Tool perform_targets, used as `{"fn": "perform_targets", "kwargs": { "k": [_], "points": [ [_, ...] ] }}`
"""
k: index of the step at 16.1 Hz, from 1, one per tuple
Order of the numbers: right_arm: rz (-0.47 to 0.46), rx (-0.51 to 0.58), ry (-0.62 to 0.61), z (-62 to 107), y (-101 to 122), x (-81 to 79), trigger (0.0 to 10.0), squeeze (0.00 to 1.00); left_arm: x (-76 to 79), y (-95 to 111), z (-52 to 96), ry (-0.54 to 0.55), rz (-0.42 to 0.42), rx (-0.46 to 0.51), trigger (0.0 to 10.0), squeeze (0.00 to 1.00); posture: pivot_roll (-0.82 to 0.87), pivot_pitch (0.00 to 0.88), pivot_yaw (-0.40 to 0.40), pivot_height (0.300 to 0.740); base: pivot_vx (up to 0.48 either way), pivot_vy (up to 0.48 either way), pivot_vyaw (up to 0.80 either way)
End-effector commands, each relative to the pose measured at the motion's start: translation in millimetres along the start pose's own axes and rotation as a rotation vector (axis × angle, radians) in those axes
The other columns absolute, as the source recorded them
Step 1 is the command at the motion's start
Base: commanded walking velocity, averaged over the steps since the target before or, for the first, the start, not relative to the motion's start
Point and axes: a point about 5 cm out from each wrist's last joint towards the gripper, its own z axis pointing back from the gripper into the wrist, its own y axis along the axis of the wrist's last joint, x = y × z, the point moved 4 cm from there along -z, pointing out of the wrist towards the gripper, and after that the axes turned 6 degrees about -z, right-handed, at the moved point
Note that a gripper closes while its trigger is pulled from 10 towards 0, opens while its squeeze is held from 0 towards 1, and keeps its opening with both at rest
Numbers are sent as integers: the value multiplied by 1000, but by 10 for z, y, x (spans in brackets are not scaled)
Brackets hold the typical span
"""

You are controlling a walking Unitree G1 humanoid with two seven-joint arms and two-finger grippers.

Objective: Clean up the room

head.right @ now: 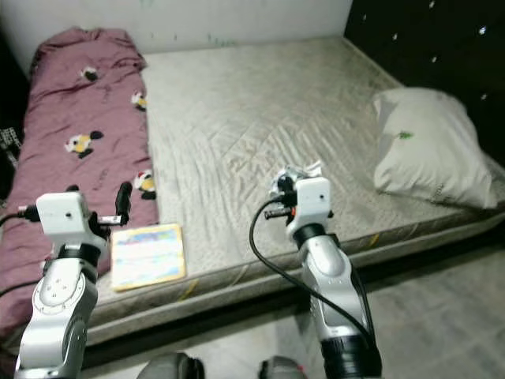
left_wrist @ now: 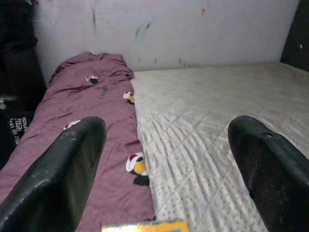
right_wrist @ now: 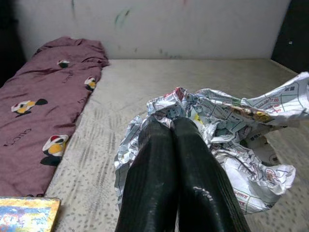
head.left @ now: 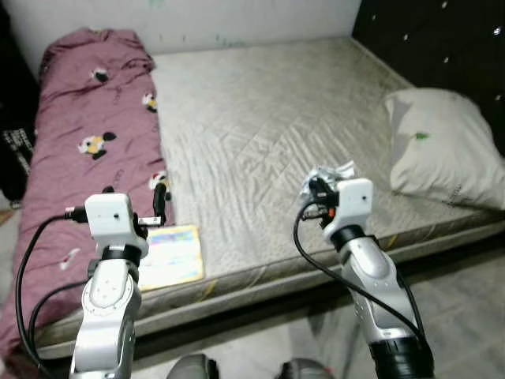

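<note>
Right gripper (head.left: 314,188) is seen from the head views above the mattress (head.left: 268,126), its fingers mostly hidden behind the wrist. Crumpled printed paper (right_wrist: 227,140) is pinched by closed fingers (right_wrist: 159,179). Left gripper (left_wrist: 166,159) is spread wide; a colourful book (left_wrist: 145,226) is cut off.

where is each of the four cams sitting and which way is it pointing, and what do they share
Left eye view: on the head, looking forward and down over the bed; both silver arms, left gripper and right gripper show.
Right eye view: the same scene from the other eye, with pillow and book.
Left wrist view: along open fingers toward the purple blanket and wall.
Right wrist view: along shut fingers pinching crumpled paper.
Shared: both wrist views catch the blanket and the book's corner.
</note>
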Motion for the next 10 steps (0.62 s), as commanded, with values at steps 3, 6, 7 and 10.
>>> {"fn": "perform_targets", "kwargs": {
  "k": [3,6,7,10],
  "points": [
    [5,-25,17,108,-43,43,10000,0,30,22,10,-10,-17,6,10000,0,-25,45,16,740,0,439,0],
    [7,-46,60,106,-100,-33,10000,0,7,9,24,-4,-26,7,10000,0,-21,43,-1,740,0,439,0],
    [1,-47,45,103,-106,-16,10000,0,9,2,31,0,-22,5,10000,0,-22,42,-3,740,0,439,0],
    [2,-41,34,55,-91,-21,10000,0,24,-11,23,-5,-21,1,10000,0,-21,39,-4,740,0,439,0]
  ]
}}
